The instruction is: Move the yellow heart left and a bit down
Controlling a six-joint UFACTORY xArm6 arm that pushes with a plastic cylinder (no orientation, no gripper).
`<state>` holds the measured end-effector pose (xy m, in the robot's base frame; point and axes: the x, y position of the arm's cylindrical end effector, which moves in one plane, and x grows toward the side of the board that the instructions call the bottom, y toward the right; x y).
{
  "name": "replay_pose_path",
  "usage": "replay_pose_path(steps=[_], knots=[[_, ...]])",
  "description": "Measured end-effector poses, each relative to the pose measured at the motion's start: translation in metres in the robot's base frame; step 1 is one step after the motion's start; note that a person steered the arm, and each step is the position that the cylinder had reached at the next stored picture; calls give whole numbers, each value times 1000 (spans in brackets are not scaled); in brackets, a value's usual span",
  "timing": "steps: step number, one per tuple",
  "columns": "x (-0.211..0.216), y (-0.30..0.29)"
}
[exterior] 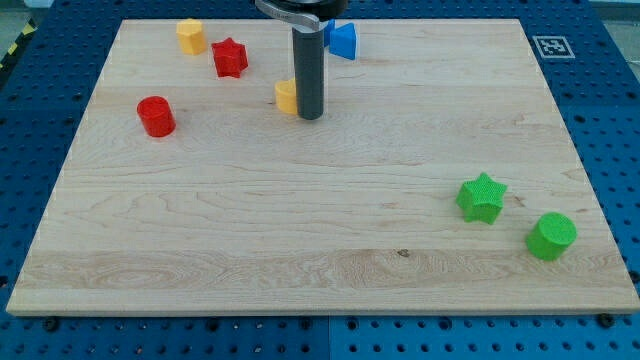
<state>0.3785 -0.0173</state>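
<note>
The yellow heart (287, 97) lies on the wooden board in the upper middle of the view, partly hidden behind the dark rod. My tip (310, 117) rests on the board right against the heart's right side, touching or nearly touching it. Only the heart's left part shows.
A red star (229, 57) and a yellow block (190, 36) lie up and left of the heart. A red cylinder (156, 116) lies at the left. A blue block (342, 40) sits at the top behind the rod. A green star (481, 197) and green cylinder (551, 236) lie at the lower right.
</note>
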Motion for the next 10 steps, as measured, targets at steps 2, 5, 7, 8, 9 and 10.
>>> replay_pose_path(steps=[2,5,7,8,9,10], knots=[[-14,45],[-17,-1],[-52,-2],[-52,-2],[-51,-4],[-41,-25]])
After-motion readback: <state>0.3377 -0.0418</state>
